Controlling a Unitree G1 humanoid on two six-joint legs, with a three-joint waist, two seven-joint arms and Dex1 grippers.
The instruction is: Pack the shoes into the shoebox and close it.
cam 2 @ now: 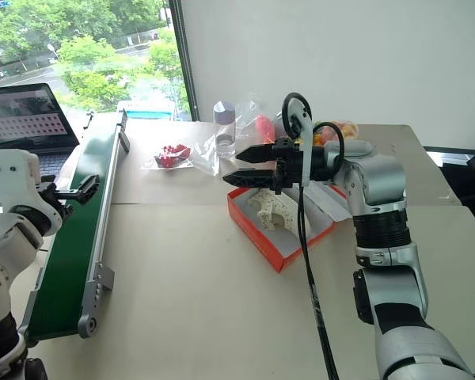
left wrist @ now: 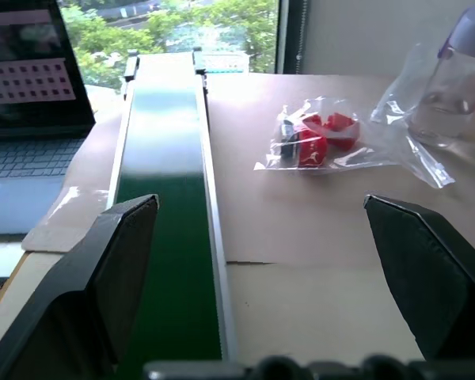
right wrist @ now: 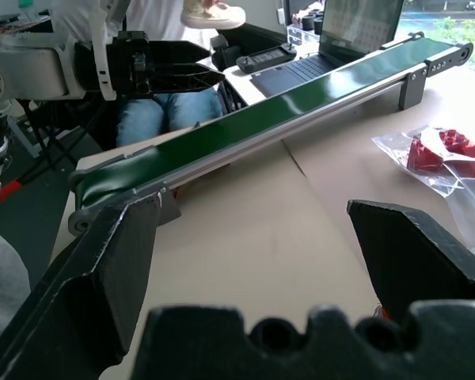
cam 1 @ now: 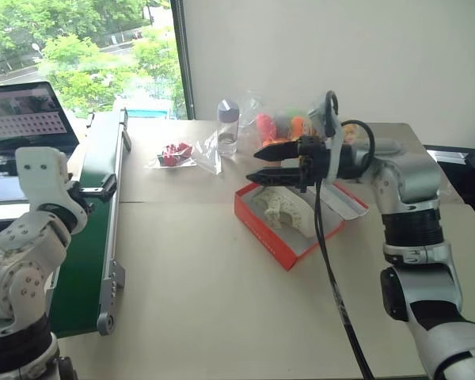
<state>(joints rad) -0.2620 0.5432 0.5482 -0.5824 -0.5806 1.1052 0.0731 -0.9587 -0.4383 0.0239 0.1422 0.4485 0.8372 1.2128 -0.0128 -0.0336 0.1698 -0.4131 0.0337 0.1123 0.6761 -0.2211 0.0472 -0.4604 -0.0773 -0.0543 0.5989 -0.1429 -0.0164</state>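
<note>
The shoebox (cam 2: 279,226) lies open on the table (cam 2: 206,293), long axis slanting from far-left to near-right, with one of the shoes (cam 2: 273,210) resting in its white interior and the lid folded out flat on its far-right side. The right gripper (cam 2: 239,165) hangs directly above the box's far-left end, pointing level toward the robot's left with jaws apart and empty, so it is much the nearer arm. The left gripper (left wrist: 261,261), jaws also wide and empty, sits well off over the green board (cam 2: 75,229).
</note>
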